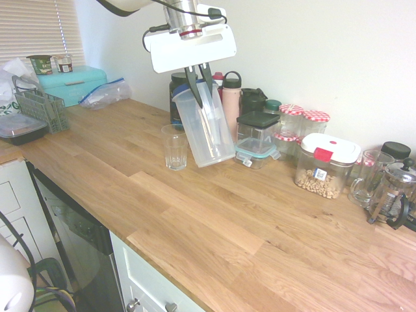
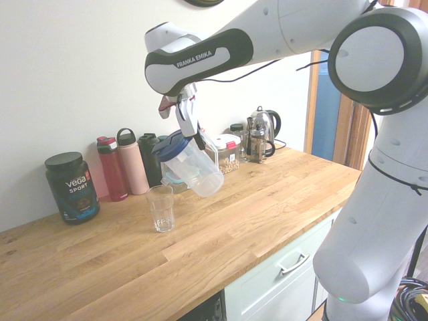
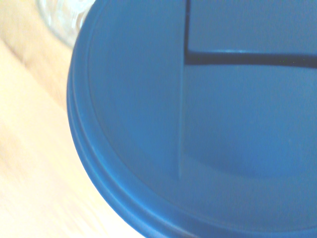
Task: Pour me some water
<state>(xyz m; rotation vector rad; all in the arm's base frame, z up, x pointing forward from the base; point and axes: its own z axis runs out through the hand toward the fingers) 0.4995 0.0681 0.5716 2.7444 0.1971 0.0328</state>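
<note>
- one gripper [image 1: 198, 83] was clamped on the pitcher [image 1: 207, 130] handle, carrying it tilted above the counter [image 1: 214, 214].
- glass [image 1: 175, 147] waited at its 8 o'clock, ready for pouring.
- water too faint to spot inside.

Chickpea canister [image 1: 323, 166], pink bottle [image 1: 231, 104], French press [image 1: 394, 192]; possibly a kettle [image 2: 265, 127] behind.

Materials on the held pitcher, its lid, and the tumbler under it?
Pitcher: likely plastic, frosted see-through walls, thin.
Lid: blue plastic by the look, matte, moulded ridges.
Tumbler: probably glass, clear, with a patterned lower half.
</note>
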